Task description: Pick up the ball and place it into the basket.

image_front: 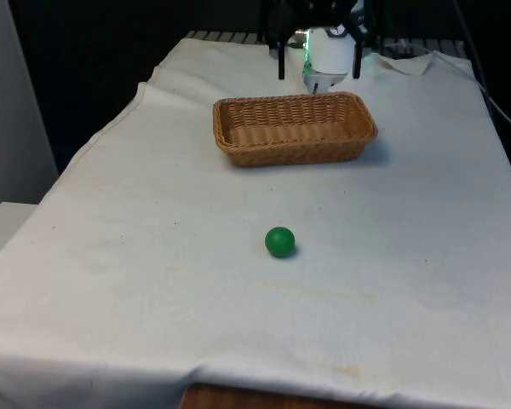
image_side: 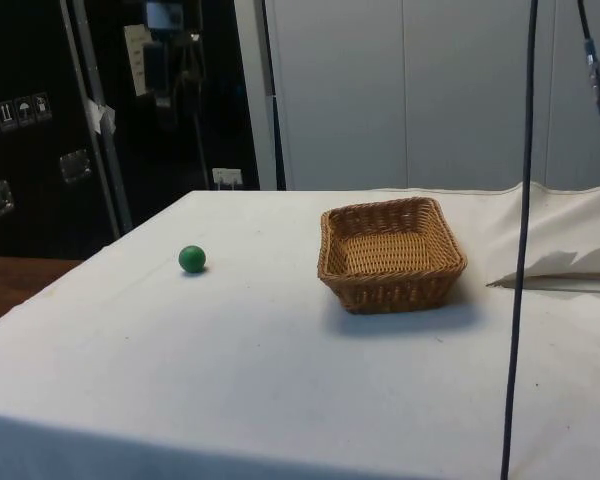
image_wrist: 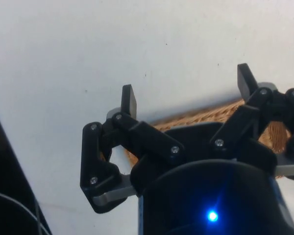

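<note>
A: Where does the black two-finger claw (image_wrist: pixel 186 93) stand?

B: Its fingers (image_wrist: pixel 129 103) are spread wide apart with nothing between them. It hangs over the far end of the tabletop (image_front: pixel 153 281), above the white cloth, with the rim of the oblong woven wicker basket (image_wrist: pixel 206 115) well below and behind it.

A: And the ball?

B: The small green ball (image_front: pixel 279 242) lies on the bare cloth near the middle of the tabletop, well apart from the basket (image_front: pixel 294 128) and on the side of it away from the robot. The side view agrees: the ball (image_side: pixel 191 259) sits alone toward the tabletop's end opposite the robot, and the basket (image_side: pixel 391 254) holds nothing.

A: So the step in hand is the reach?

B: I judge so; nothing is grasped yet. To do it well, I would centre the claw over the ball and keep the fingers wide on the way down. A round ball will likely roll if one finger touches first, so both should close level on its widest part, low enough to grip yet clear of the cloth.
</note>
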### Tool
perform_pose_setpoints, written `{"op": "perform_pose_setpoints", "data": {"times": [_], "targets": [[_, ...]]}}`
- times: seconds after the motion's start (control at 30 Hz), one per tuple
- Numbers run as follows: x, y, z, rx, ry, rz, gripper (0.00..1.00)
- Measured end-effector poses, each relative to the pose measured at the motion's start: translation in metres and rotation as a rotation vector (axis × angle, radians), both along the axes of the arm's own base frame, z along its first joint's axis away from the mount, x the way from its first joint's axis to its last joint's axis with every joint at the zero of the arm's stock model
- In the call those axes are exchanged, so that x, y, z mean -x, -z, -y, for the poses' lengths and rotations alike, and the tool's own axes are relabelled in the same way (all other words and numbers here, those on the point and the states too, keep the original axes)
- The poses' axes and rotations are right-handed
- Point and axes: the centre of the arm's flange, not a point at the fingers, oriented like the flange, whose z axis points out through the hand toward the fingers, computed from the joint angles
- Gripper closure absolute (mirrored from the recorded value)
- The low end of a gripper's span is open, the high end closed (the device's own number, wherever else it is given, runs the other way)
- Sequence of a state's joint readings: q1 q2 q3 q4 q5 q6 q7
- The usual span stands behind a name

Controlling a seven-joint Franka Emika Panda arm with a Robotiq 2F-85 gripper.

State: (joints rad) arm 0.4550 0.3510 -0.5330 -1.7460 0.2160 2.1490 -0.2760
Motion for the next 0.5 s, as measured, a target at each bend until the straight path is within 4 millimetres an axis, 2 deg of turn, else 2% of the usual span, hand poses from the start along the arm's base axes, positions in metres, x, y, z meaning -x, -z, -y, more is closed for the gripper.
{"op": "perform_pose_setpoints", "data": {"times": [0.2, 0.4, 0.5], "targets": [[-0.004, 0.018, 0.002, 0.017, 0.004, 0.01, 0.0], [-0.015, 0.049, 0.017, 0.023, 0.011, 0.023, 0.0], [-0.019, 0.056, 0.021, 0.024, 0.012, 0.023, 0.0]]}}
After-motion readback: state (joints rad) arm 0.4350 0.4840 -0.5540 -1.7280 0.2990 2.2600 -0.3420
